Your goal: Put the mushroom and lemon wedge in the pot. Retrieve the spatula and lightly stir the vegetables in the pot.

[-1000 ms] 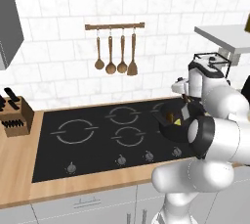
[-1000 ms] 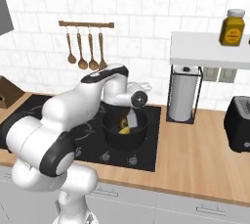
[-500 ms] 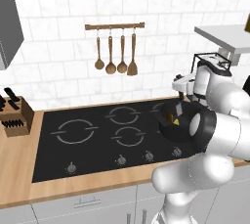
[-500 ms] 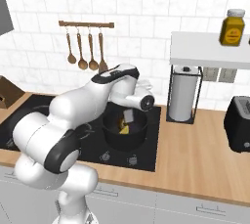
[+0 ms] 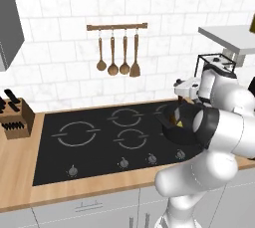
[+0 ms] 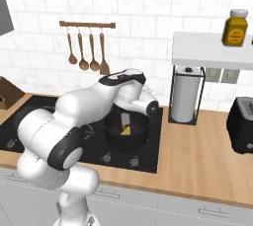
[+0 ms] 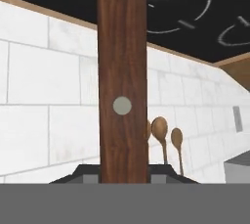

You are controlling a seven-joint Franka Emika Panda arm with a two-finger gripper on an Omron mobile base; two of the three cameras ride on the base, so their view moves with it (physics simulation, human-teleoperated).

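1. One claw (image 7: pixel 124 181) is clamped on the brown wooden handle of the spatula (image 7: pixel 122 81); in the hand view the handle rises straight up between the two dark tips and carries two pale round rivets.
2. In the right base view the arm bends over the pot (image 6: pixel 126 132), and the grey blade of the spatula (image 6: pixel 126 119) sits inside the pot rim.
3. The pot is low, round and black. It stands on the right front ring of the black hob (image 5: pixel 94 145), which is set into the wooden surface (image 6: pixel 197 156).
4. Small yellow and brown vegetables (image 6: pixel 125 130) lie in the pot, just beside the blade. Whether blade and pieces touch cannot be told.
5. In the left base view the pot (image 5: pixel 174 127) is partly hidden behind the white arm; a yellow piece shows at its near wall.
6. A knife block (image 5: pixel 15 117) stands at the far left of the surface, well apart from the pot.
7. A paper towel roll (image 6: pixel 185 94) in a wire stand sits right of the hob, and a dark toaster (image 6: pixel 241 124) further right.
8. Wooden utensils (image 5: pixel 118 53) hang from a wall rail behind the hob.
9. A yellow jar (image 6: pixel 234 27) stands on the white shelf (image 6: pixel 212 50) above the roll.
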